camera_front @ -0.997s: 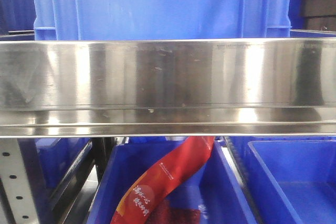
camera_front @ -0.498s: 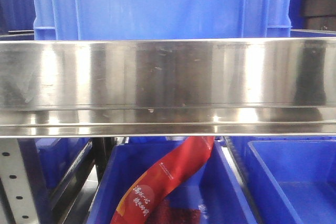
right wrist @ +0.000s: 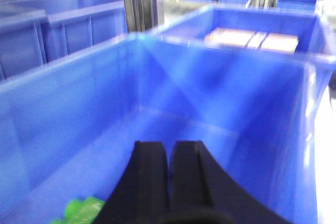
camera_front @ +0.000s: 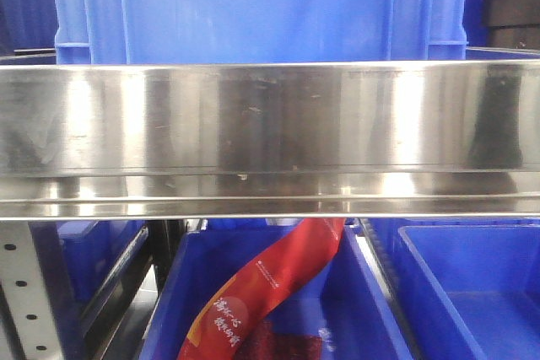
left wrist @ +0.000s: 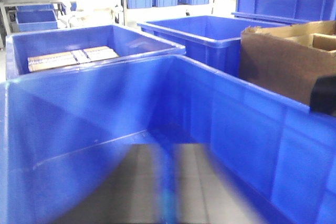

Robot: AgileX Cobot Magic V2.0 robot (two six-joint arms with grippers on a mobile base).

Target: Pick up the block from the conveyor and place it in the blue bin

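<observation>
In the right wrist view the green block (right wrist: pixel 83 211) lies on the floor of a big blue bin (right wrist: pixel 73 98), at the lower left. My right gripper (right wrist: pixel 169 145) hangs inside that bin, just right of the block and apart from it. Its black fingers are shut together with nothing between them. My left gripper (left wrist: pixel 167 153) shows as two blurred grey fingers close together over the same blue bin (left wrist: pixel 79 114), holding nothing that I can see. The conveyor belt is out of view.
The front view is filled by a wide steel rail (camera_front: pixel 270 137), with a blue crate (camera_front: pixel 253 6) behind it and blue bins below, one holding a red packet (camera_front: pixel 261 288). A cardboard box (left wrist: pixel 286 59) and more blue bins stand beyond the left gripper.
</observation>
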